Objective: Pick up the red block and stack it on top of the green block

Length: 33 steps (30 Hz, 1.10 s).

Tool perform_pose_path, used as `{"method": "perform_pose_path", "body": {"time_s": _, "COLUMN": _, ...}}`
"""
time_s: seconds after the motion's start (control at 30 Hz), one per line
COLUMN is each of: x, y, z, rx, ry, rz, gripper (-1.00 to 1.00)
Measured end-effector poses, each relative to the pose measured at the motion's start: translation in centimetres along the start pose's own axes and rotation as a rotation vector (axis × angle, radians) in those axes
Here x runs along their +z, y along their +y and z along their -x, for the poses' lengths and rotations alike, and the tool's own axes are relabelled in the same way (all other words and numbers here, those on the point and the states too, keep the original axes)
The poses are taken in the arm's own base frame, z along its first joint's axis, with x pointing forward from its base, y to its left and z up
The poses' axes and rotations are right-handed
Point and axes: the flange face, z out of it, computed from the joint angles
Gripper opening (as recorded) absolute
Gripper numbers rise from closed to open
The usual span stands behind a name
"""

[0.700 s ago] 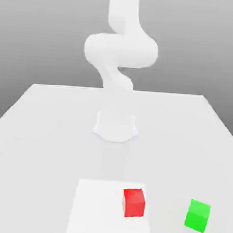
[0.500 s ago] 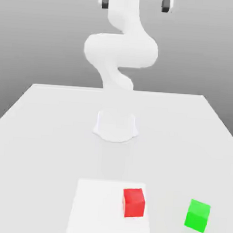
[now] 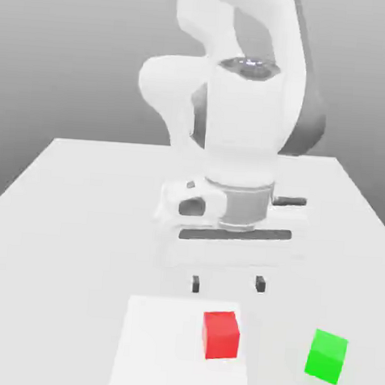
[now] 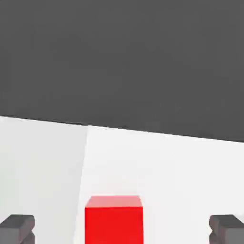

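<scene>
The red block [image 3: 220, 334] rests on a pale square patch [image 3: 156, 347] near the table's front edge. To the exterior view's right of it sits the green block [image 3: 327, 356], apart from it. My gripper [image 3: 227, 284] hangs open just above and slightly behind the red block, its two dark fingertips [image 3: 195, 283] spread wider than the block. In the hand view the red block [image 4: 114, 219] lies between the two fingertips [image 4: 17, 228], with nothing gripped.
The white table [image 3: 72, 220] stretches back to the arm's round base [image 3: 172, 206]. The arm's bulky white links rise above the middle of the table.
The hand has dropped from above the picture's top edge down to just above the red block. Both blocks stay where they were.
</scene>
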Motion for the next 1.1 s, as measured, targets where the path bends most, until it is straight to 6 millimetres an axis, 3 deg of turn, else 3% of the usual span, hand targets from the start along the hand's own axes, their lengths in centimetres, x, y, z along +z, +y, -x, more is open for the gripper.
{"method": "perform_pose_path", "body": {"time_s": 0.17, "x": 5.7, "y": 0.3, "z": 0.4, "rx": -0.001, "ry": -0.014, "rz": 0.012, "gripper": 0.00}}
{"method": "perform_pose_path", "body": {"time_s": 0.2, "x": 6.6, "y": 0.4, "z": 0.5, "rx": -0.001, "ry": -0.014, "rz": 0.012, "gripper": -1.00}}
{"method": "perform_pose_path", "body": {"time_s": 0.43, "x": 6.8, "y": 0.4, "z": 0.5, "rx": -0.001, "ry": -0.013, "rz": 0.013, "gripper": -1.00}}
{"method": "perform_pose_path", "body": {"time_s": 0.63, "x": 1.2, "y": 0.1, "z": 0.5, "rx": -0.012, "ry": -0.013, "rz": 0.013, "gripper": -1.00}}
{"method": "perform_pose_path", "body": {"time_s": 0.83, "x": -2.3, "y": -12.3, "z": 8.5, "rx": -0.555, "ry": -0.017, "rz": 0.009, "gripper": -1.00}}
{"method": "perform_pose_path", "body": {"time_s": 0.97, "x": 1.6, "y": -13.8, "z": 9.4, "rx": -0.621, "ry": -0.017, "rz": 0.008, "gripper": -1.00}}
{"method": "perform_pose_path", "body": {"time_s": 1.0, "x": 2.7, "y": -13.7, "z": 9.5, "rx": -0.623, "ry": -0.017, "rz": 0.008, "gripper": 1.00}}
{"method": "perform_pose_path", "body": {"time_s": 1.1, "x": 2.7, "y": -13.7, "z": 9.5, "rx": -0.623, "ry": -0.017, "rz": 0.008, "gripper": 1.00}}
